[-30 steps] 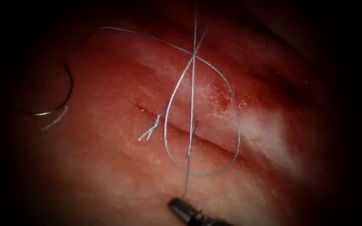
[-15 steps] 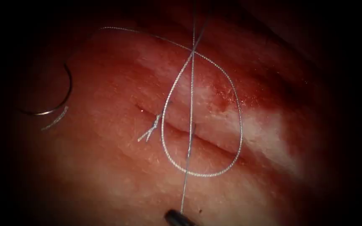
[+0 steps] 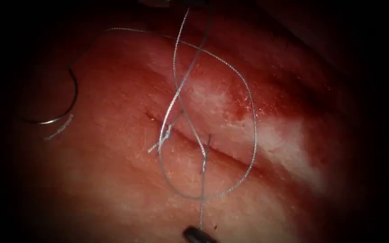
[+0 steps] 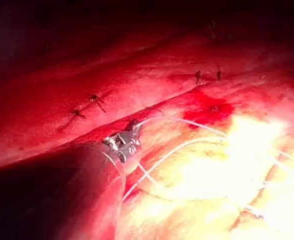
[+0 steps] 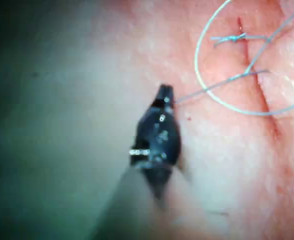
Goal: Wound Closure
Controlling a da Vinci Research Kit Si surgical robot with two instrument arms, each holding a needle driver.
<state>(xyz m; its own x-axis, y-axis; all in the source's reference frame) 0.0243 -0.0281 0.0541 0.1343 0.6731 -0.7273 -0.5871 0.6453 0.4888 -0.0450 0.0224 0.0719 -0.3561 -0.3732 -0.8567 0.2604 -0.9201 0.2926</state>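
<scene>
Right tool [image 3: 199, 234], cut off at frame edge, grips thread [image 3: 202, 198]; left tool's [image 4: 124, 142] grip unclear; needle [image 3: 64, 105] lies free; loop now slacker, twisted.

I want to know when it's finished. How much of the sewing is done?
One knotted stitch already sits on the cut. The right tool holds the thread, looped loosely over the cut. The needle lies free, left of the cut. Most of the cut is open.

the endoscope view is dim, lit at the centre and falling to black at every edge. the tissue [image 3: 127, 180] glints wetly near the red fluid [image 3: 244, 105]. in the left wrist view glare washes out the pale tissue (shaft [image 4: 47, 200] in deep shadow).
</scene>
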